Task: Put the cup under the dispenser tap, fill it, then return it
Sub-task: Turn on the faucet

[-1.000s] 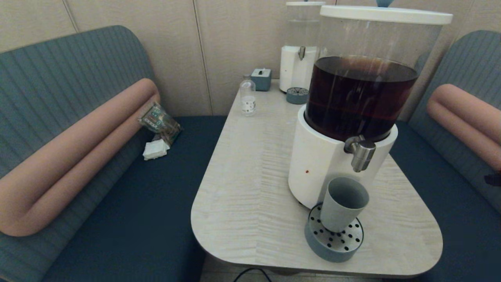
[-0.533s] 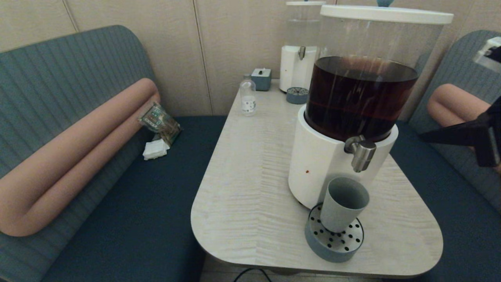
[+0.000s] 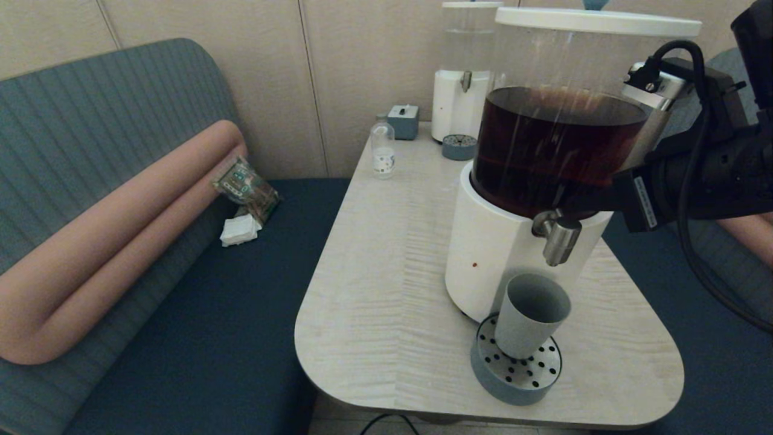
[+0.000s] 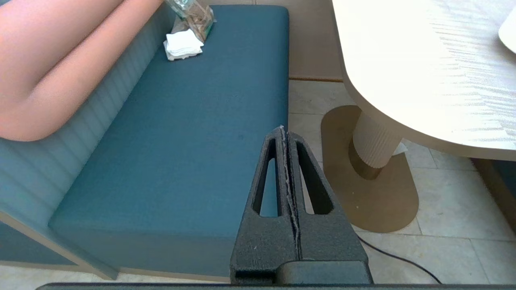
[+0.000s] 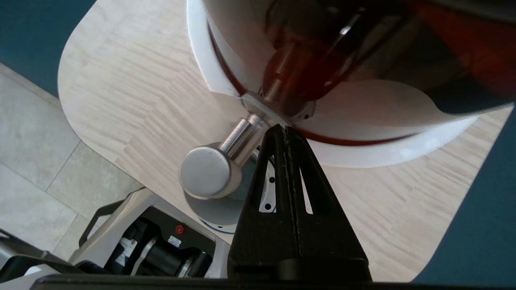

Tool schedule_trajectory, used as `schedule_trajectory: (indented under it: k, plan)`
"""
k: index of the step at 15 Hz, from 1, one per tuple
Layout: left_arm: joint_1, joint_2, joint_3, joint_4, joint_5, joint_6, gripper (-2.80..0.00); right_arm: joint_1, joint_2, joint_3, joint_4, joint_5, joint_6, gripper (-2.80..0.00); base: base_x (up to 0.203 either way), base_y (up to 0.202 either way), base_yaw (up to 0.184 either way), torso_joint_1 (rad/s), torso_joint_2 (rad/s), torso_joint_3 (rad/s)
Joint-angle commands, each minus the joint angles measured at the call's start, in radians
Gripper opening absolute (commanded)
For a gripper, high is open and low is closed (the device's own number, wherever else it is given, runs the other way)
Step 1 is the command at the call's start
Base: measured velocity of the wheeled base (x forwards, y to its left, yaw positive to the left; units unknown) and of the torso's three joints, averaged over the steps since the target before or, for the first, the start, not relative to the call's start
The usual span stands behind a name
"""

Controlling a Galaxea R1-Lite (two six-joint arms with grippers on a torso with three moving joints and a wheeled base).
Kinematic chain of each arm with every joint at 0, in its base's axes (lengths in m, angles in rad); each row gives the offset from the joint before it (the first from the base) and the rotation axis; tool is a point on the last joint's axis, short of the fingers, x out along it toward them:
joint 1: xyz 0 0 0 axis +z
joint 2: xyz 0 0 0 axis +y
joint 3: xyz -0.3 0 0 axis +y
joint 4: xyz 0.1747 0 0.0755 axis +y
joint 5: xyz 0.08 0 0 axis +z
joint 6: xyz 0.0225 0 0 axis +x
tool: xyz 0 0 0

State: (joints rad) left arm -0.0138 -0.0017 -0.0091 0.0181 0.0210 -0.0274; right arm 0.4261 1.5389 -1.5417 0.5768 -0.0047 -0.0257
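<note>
Cup upright under dispenser tap; right claw closed beside tap

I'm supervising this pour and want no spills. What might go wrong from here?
1. The right gripper, jaws shut, sits beside the dispenser tap; a glancing push could slip off it or jolt the dispenser.
2. The cup appears to sit slightly off the nozzle's line on the drip tray, so the stream may hit its rim.
3. The cup looks light; a low arm move could topple it.
</note>
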Motion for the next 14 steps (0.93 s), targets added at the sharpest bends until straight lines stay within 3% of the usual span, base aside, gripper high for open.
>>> schedule_trajectory:
  k: [1,14]
  plan:
    - [0.0,0.0,0.0,0.0,0.0,0.0,-2.8,0.01,0.01,-0.003,0.002,0.002,0.0,-2.8,0.0,0.0,0.0,0.0,0.0,0.0]
    - [0.0,0.0,0.0,0.0,0.0,-0.001,-2.8,0.01,0.033,-0.011,-0.003,0.009,-0.002,-2.8,0.0,0.0,0.0,0.0,0.0,0.0]
